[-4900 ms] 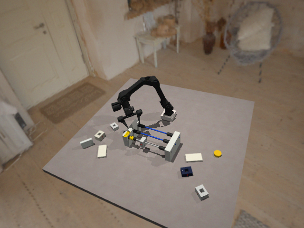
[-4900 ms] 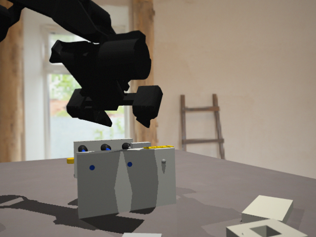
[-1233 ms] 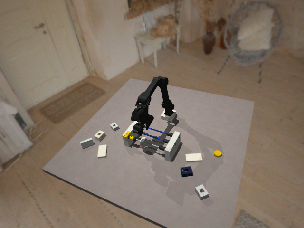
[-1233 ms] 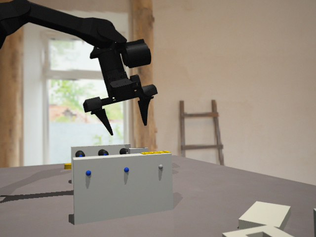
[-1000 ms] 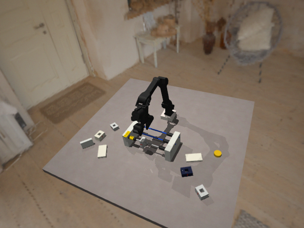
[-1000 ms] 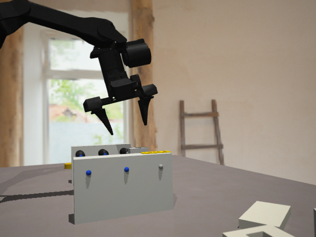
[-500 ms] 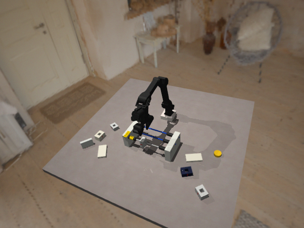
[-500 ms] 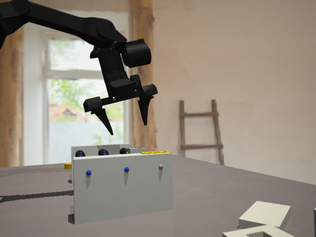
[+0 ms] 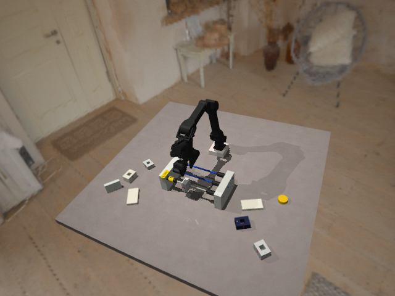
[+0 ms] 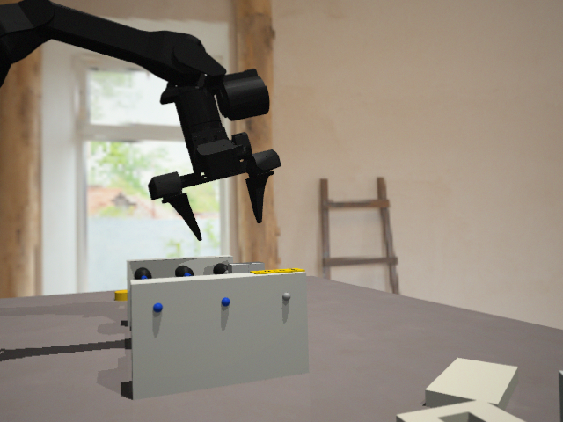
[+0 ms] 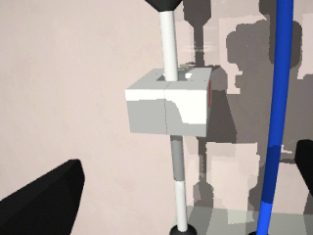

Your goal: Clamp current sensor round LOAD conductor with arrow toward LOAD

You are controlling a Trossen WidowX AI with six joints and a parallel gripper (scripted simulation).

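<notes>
The grey sensor [image 9: 185,184] [image 10: 249,266] [image 11: 168,110] sits round the white conductor [image 9: 200,189] [image 11: 168,44], which passes through its window. Its two halves meet at a thin seam in the wrist view, with no gap seen. A red mark shows on its side; the arrow cannot be made out. A yellow tag [image 9: 171,179] is on the same conductor, beside the yellow label [image 9: 165,174] [image 10: 277,271] on the end block; the lettering is too small to read. My gripper [image 9: 186,170] [image 10: 230,230] [image 11: 190,160] is open and empty, above the conductors, clear of the sensor.
Two blue conductors [image 9: 202,168] [image 11: 279,108] run beside the white one between two end blocks [image 9: 224,190] [image 10: 218,340]. A dark blue block [image 9: 237,224], white blocks [image 9: 251,204] [image 9: 133,196] and a yellow disc [image 9: 282,198] lie around the rack, with several other blocks.
</notes>
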